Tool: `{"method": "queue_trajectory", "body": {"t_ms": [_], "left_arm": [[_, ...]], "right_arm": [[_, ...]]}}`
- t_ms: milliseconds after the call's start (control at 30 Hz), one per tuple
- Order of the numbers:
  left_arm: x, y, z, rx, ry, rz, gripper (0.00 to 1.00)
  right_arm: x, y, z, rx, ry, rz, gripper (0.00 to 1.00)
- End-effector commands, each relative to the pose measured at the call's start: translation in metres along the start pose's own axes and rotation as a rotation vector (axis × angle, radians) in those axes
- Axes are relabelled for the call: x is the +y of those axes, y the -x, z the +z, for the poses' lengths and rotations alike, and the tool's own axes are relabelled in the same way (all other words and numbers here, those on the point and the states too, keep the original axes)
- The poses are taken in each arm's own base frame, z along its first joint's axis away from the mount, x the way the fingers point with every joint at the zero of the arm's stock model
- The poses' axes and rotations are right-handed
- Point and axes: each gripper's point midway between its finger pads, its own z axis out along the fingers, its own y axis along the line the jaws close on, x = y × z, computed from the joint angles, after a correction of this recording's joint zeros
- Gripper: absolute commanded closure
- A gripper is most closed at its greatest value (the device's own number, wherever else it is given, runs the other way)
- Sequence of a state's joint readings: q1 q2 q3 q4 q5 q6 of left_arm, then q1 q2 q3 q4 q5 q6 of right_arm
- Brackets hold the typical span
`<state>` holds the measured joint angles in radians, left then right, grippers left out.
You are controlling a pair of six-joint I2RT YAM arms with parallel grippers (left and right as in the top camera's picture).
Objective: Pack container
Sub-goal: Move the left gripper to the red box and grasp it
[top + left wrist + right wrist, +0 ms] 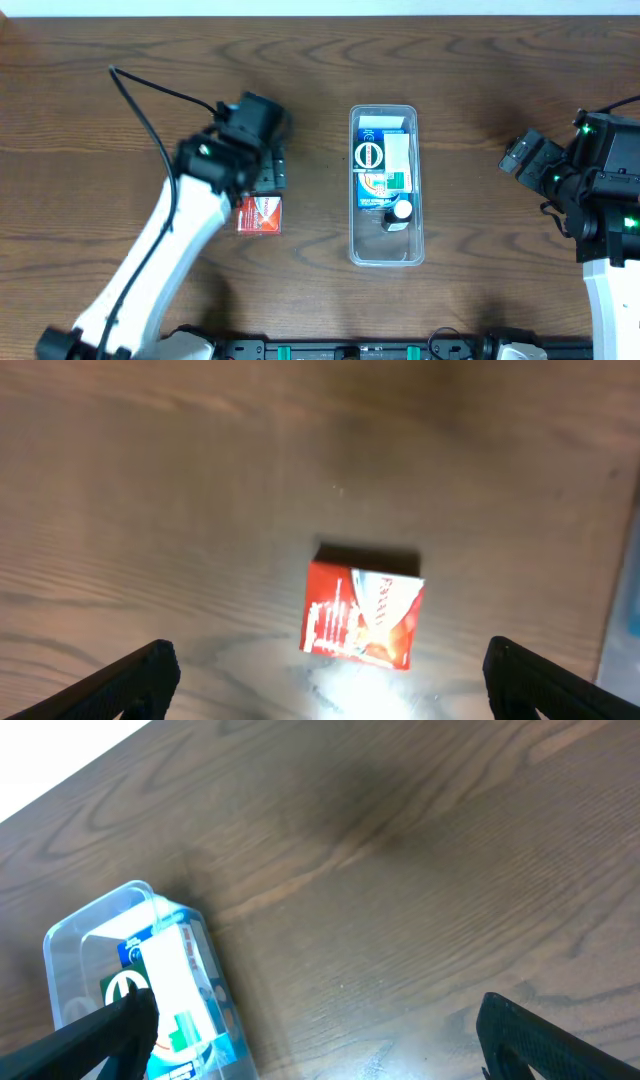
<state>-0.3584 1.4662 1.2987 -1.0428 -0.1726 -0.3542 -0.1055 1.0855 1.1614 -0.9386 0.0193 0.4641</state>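
Note:
The clear plastic container (386,250) lies lengthwise in the middle of the table, holding a white-and-blue box with a green logo (385,160) and a small black-and-white item (400,212). It also shows in the right wrist view (70,935). A small red box (261,215) lies flat on the table left of the container; it also shows in the left wrist view (362,617). My left gripper (330,685) is open and empty high above the red box. My right gripper (315,1045) is open and empty over bare table right of the container.
The wooden table (480,80) extends all round. A black rail (350,350) runs along the front edge. The left arm's cable (150,110) loops over the table at the left.

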Motion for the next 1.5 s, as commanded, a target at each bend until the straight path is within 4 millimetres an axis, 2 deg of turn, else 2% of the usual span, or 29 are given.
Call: {"method": "queue_trajectory", "body": {"t_ms": [0,100,400,667,1033,1133,1267,1467], "left_arm": [[-0.014,-0.020,0.034,0.191,-0.152,0.092,0.02],[-0.019,-0.028,0.055,0.286,-0.208,0.109,0.02],[-0.022,-0.051,0.101,0.445,-0.163,0.100,0.02],[-0.020,-0.070,0.125,0.490,-0.141,0.070,0.02],[-0.014,-0.089,0.151,0.468,-0.102,0.017,0.02],[-0.013,-0.093,0.151,0.478,-0.099,0.018,0.02],[-0.013,-0.087,0.145,0.459,-0.103,0.009,0.13],[-0.016,-0.064,0.109,0.373,-0.133,0.004,0.19]], "right_arm": [[-0.003,0.002,-0.001,-0.008,-0.012,0.015,0.01],[-0.003,0.002,-0.001,-0.008,-0.012,0.015,0.01],[-0.003,0.002,-0.001,-0.008,-0.012,0.015,0.01],[-0.003,0.002,-0.001,-0.008,-0.012,0.015,0.01],[-0.003,0.002,-0.001,-0.008,-0.012,0.015,0.01],[-0.003,0.002,-0.001,-0.008,-0.012,0.015,0.01],[-0.003,0.002,-0.001,-0.008,-0.012,0.015,0.01],[-0.003,0.002,-0.001,-0.008,-0.012,0.015,0.01]]}}
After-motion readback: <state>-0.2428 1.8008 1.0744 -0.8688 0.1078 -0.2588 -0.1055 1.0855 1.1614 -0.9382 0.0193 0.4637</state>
